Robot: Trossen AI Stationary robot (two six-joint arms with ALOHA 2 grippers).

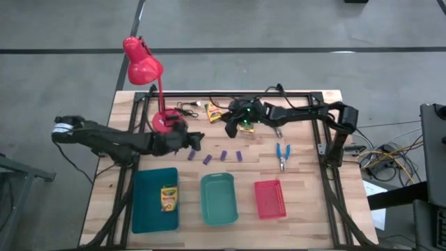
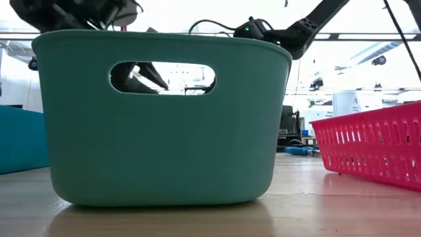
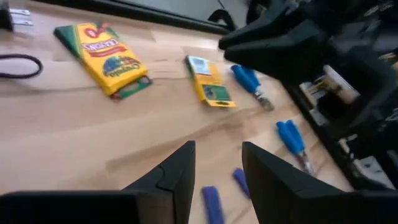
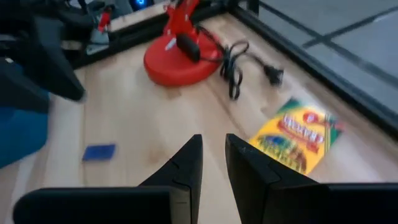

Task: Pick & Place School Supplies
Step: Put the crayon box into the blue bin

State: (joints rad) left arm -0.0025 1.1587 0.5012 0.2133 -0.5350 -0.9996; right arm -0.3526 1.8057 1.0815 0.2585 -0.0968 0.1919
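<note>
The left gripper [image 1: 197, 141] hovers well above the table beside the red lamp base [image 1: 166, 121], its fingers [image 3: 177, 174] spread with a clear gap and nothing between them. Just ahead of it lie the purple blocks, the nearest purple block [image 1: 191, 155] under its tips and the others [image 1: 223, 155] in a short row toward the table's middle; in the left wrist view two of them [image 3: 212, 203] show right past the fingertips. The right gripper [image 1: 231, 127] hangs over the far middle of the table, its fingers [image 4: 186, 163] held close together with only a narrow slot between them, pinching nothing. Near it lies a crayon box [image 1: 213, 113] on the bare wood, with a second one [image 3: 209, 81] just beside, partly under the right arm in the high view. One pair of blue-handled pliers [image 1: 281, 155] lies apart, toward the right side, and another blue-handled tool [image 3: 250, 83] sits beside the second box. At the near edge stand three trays: the blue tray [image 1: 143, 202] holding a third crayon box [image 1: 168, 198], the green tray [image 1: 218, 196] and the red tray [image 1: 269, 198].
</note>
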